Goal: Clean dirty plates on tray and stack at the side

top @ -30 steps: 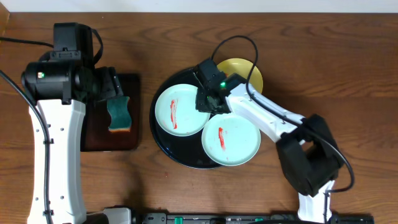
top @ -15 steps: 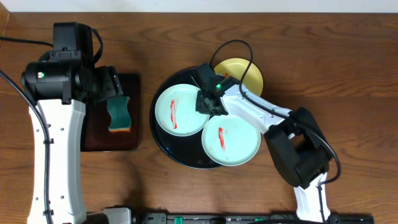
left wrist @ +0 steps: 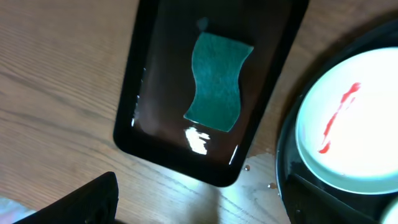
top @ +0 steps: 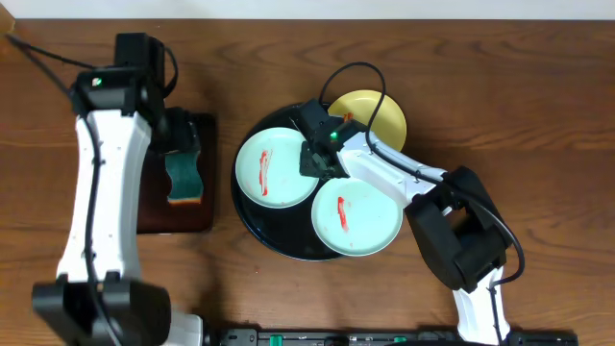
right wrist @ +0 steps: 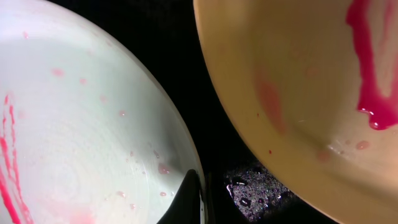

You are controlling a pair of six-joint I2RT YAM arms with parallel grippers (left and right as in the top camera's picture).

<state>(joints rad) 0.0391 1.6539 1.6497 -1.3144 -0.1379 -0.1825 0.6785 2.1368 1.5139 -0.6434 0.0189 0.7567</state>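
Plate (top: 269,173) edge beneath right gripper (top: 315,161)

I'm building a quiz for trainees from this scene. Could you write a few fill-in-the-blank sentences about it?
1. The round tray carries the left mint plate, the right mint plate and a ____ plate.
2. The sponge lies in the rectangular tray, not the ____ one.
3. The right gripper is shut on the rim of the left mint plate, which bears a ____ streak.

Missing words: yellow; round; red.

Bright even light, soft-focus plates (right wrist: 74,112)
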